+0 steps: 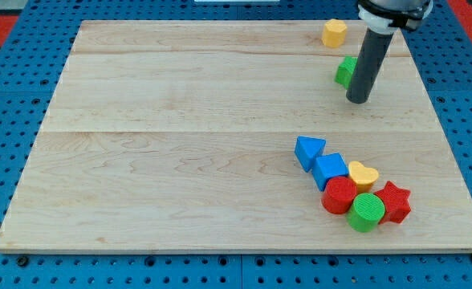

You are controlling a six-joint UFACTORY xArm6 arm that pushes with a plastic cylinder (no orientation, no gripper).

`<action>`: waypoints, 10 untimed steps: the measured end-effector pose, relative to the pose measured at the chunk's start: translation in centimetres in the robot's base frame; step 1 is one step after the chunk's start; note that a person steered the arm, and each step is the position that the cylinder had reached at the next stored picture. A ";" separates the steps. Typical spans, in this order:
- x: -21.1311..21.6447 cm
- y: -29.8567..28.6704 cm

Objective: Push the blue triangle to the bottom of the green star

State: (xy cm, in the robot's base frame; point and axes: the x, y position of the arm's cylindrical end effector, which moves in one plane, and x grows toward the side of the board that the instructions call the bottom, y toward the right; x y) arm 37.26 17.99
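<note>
My tip (359, 101): no claw on this arm, so nothing stands apart, together or clamped; it is a plain dark rod, and its lower end sits near the board's top right corner.
Tip against the blocks: it is just beside the green block (345, 71), on that block's lower right, and the rod hides part of the block; whether they touch I cannot tell.
Green block: partly hidden, close to the right edge of the wooden board (180, 120), so its shape is hard to make out.
Yellow block (335, 32): right up by the top edge, up and to the left of the green one, with a small gap between them.
Blue triangle (309, 151): down in the board's lower right part, well apart from my tip and from the green block by the top.
Blue cube (331, 170): pressed against the triangle's lower right.
Yellow heart (364, 174): on the cube's right, touching it.
Red cylinder (339, 195): under the cube, standing upright.
Green cylinder (367, 212): nearest the bottom edge, snug between the red cylinder and the red star (394, 201).
Red star: the cluster's right end, under the heart.
</note>
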 end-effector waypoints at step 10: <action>12.3 -4.7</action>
State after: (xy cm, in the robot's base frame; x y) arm 49.56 13.27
